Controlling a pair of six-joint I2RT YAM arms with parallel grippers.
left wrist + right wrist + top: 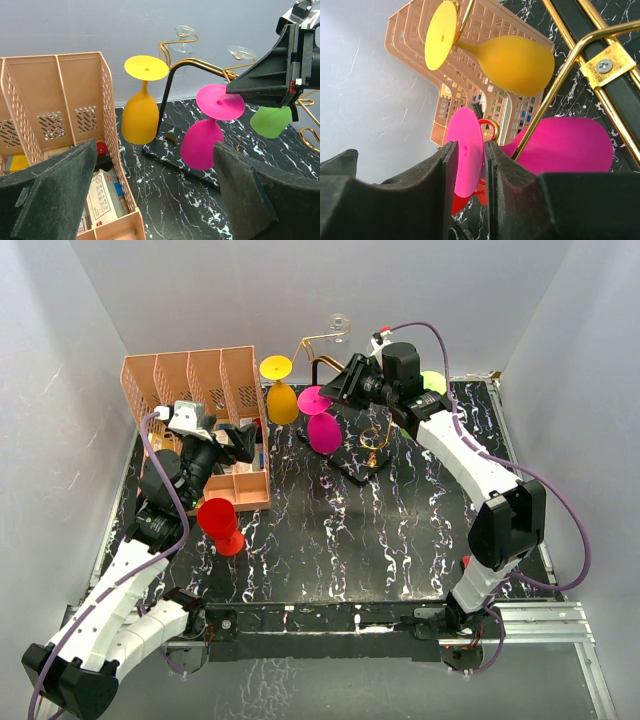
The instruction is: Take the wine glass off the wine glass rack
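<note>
My right gripper point(469, 150) pinches the magenta wine glass point(570, 145) by its flat round foot; left gripper point(155, 150) gapes wide

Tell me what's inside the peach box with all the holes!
The peach organiser holds a white printed carton, something yellow and a red-and-black piece. A dark finger of the left claw covers the rest.

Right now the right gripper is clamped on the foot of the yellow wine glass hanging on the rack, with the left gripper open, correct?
Wrong glass: the right wrist view shows the right gripper clamped on the foot of the pink wine glass, not the yellow wine glass. It hangs on the rack; the left gripper is open.
</note>
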